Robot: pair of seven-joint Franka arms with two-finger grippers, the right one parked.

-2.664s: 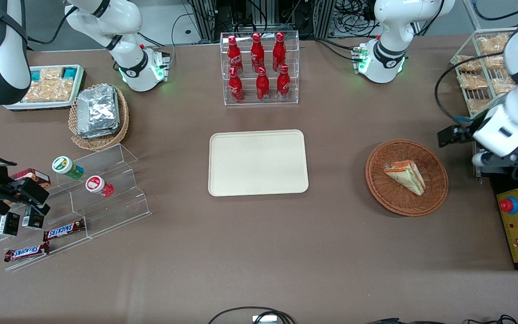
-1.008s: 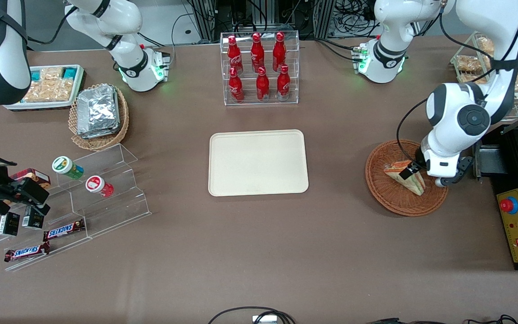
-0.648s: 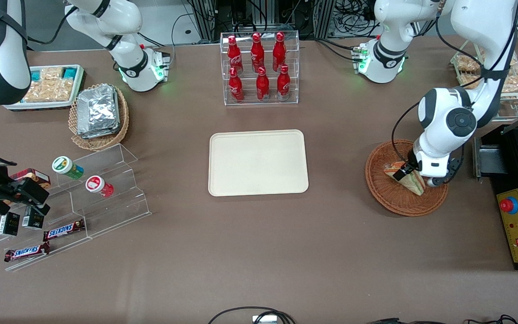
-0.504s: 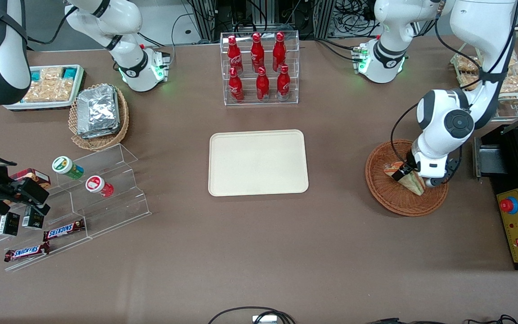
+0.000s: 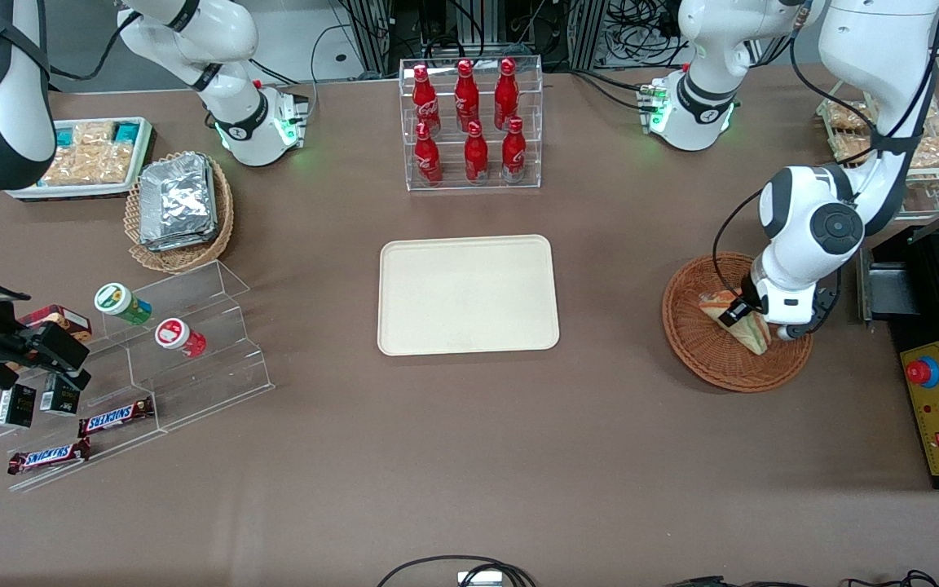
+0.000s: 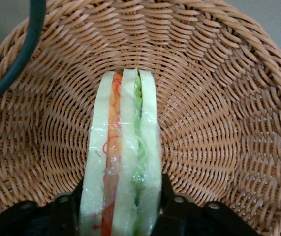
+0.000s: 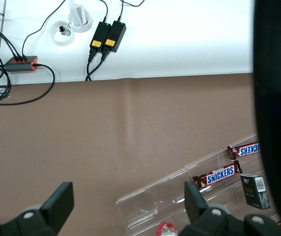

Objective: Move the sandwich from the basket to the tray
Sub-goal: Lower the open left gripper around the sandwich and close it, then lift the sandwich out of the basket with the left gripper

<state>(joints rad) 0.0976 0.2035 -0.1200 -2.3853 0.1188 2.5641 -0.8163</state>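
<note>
the gripper (image 6: 118, 216) is cut off, its fingertips hidden beside the sandwich (image 6: 123, 157).

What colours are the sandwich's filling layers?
Orange-red and green between white bread; the left wrist view shows the sandwich best, between the gripper fingers.

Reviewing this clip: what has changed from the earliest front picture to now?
The left arm swung in from the working arm's end of the table and lowered its hand into the basket. The fingers now flank the sandwich, pressed against its sides. The sandwich still lies in the basket, not lifted. The tray remains bare and unmoved.
</note>
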